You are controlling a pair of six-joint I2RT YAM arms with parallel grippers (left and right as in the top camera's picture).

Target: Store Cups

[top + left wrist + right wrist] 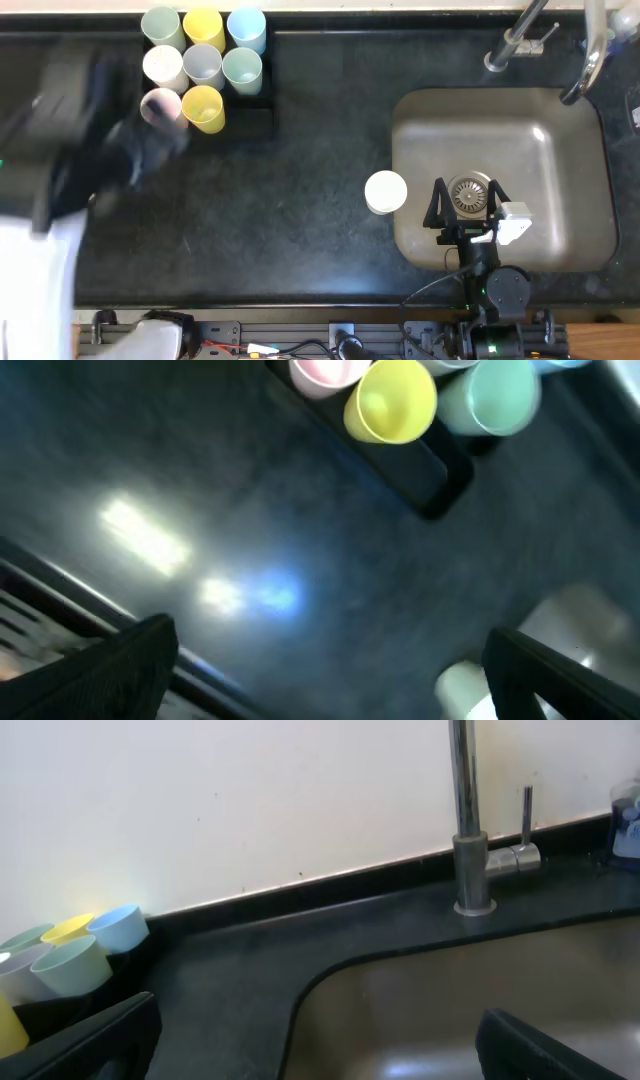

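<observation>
- The right gripper [465, 196] hangs over the sink [560, 120], near its front wall, with its fingers spread and nothing between them. Parked there, it looks to be staying out of the way rather than working.
- One white cup [385, 192] stands alone on the countertop [300, 200], right at the sink's left rim and just beside the right gripper. I can't tell whether its mouth faces up. It seems to be the last cup waiting to be stored.
- The left gripper [330, 648] is over bare countertop towards the left edge, just in front of the rack. Its jaws are wide apart and it carries nothing, so I'd judge it free to fetch that cup.
- The black rack [252, 118] sits in the countertop's back left corner and holds eight cups close together. The pink cup [160, 105] and a yellow cup [203, 108] are in its front row. The front right slot is bare, probably kept for the white cup.
- The faucet [465, 820] rises from the back edge behind the sink, well apart from the rack.
</observation>
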